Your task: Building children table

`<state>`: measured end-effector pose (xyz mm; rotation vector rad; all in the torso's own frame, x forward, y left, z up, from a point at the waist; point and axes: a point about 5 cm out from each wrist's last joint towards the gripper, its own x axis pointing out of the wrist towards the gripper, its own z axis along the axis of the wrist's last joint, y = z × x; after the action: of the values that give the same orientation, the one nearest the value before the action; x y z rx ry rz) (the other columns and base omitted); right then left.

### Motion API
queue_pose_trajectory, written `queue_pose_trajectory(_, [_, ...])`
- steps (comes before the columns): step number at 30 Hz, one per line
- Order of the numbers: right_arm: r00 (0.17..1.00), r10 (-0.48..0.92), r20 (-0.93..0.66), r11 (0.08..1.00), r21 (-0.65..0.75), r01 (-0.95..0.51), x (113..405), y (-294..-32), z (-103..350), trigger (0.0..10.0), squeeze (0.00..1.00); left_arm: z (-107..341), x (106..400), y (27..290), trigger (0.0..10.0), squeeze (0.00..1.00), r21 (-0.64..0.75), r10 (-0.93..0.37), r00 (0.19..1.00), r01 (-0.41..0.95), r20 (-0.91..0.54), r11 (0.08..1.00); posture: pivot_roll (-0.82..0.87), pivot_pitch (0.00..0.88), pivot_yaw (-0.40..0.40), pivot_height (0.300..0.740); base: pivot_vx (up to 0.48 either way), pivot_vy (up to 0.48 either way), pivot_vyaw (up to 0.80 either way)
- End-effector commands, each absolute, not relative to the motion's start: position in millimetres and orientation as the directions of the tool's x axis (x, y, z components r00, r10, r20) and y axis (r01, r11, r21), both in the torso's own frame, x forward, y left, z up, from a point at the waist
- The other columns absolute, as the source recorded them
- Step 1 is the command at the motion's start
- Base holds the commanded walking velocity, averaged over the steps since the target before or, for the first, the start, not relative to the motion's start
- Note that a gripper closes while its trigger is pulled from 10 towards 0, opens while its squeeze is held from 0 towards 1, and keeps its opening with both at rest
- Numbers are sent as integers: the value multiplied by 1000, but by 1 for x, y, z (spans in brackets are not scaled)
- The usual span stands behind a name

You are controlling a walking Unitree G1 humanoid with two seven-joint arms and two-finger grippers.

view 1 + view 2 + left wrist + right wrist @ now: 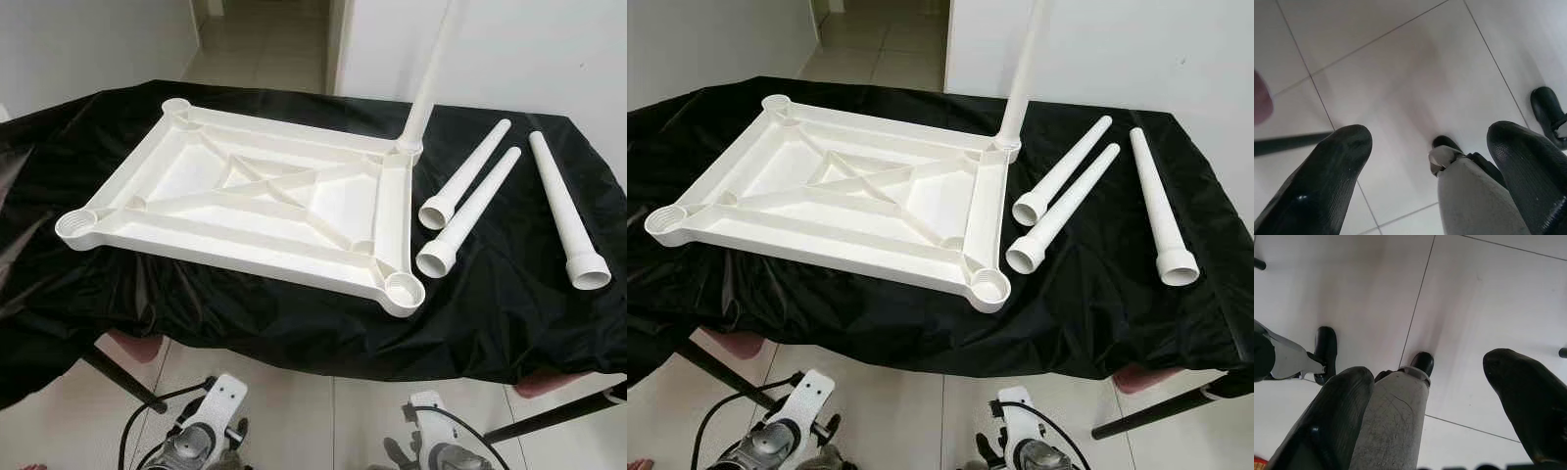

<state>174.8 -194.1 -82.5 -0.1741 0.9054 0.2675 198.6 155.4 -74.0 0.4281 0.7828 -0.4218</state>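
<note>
I see three loose white tapered plastic legs lying lengthwise away on the black-draped bench, nearest my low right gripper, fingers apart like the left gripper.

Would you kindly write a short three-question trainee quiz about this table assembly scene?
1. True or false: one leg already stands in a corner socket of the upside-down white tabletop.
2. How many loose legs lie on the black cloth?
3. The left gripper and right gripper are: A) holding legs B) open, hanging low above the tiled floor.

Key: 1 true; 2 three; 3 B.
</note>
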Motion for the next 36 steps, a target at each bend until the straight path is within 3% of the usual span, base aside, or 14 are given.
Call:
queue_pose_trajectory(1, [578, 166, -799, 943, -43, -330, 173, -195, -83, 10000, 0, -76, 191, 148, 10000, 0, 104, -340, 542, 630, -768, 770, 33, 0, -23, 740, 0, 0, 0])
queue_pose_trajectory(12, [570, 208, -795, 911, -55, -409, 176, -193, -81, 10000, 0, -70, 197, 142, 10000, 0, 162, -388, 571, 687, -723, 708, 18, 0, -28, 740, 0, 0, 0])
queue_pose_trajectory(13, [547, 273, -792, 876, -31, -482, 177, -188, -80, 10000, 0, -68, 198, 139, 10000, 0, 172, -426, 559, 726, -711, 665, 21, 0, -26, 740, 0, 0, 0])
queue_pose_trajectory(18, [521, 328, -788, 847, 0, -532, 177, -183, -79, 10000, 0, -68, 197, 136, 10000, 0, 159, -456, 527, 761, -717, 629, 27, 5, -25, 740, 0, 0, 0])
queue_pose_trajectory(19, [516, 336, -788, 845, 10, -535, 177, -183, -79, 10000, 0, -60, 201, 121, 10000, 0, 132, -560, 529, 791, -637, 598, 27, 5, -25, 740, 0, 0, 0])
queue_pose_trajectory(24, [503, 356, -788, 833, 23, -553, 176, -181, -79, 10000, 0, -41, 202, 100, 10000, 0, 112, -720, 511, 843, -469, 526, 30, 11, -19, 740, 0, 0, 0])
queue_pose_trajectory(28, [459, 413, -787, 796, 67, -601, 174, -176, -79, 10000, 0, -31, 198, 97, 10000, 0, 5, -802, 447, 874, -396, 485, 32, 24, -7, 740, 0, 0, 0])
queue_pose_trajectory(34, [438, 463, -771, 785, 127, -606, 173, -172, -79, 10000, 0, -21, 191, 93, 10000, 0, 5, -855, 362, 922, -371, 388, 38, 34, -7, 740, 0, 0, 0])
queue_pose_trajectory(36, [417, 506, -755, 767, 172, -617, 173, -168, -78, 10000, 0, -12, 187, 94, 10000, 0, -59, -881, 319, 931, -350, 361, 51, 47, -17, 740, 0, 0, 0])
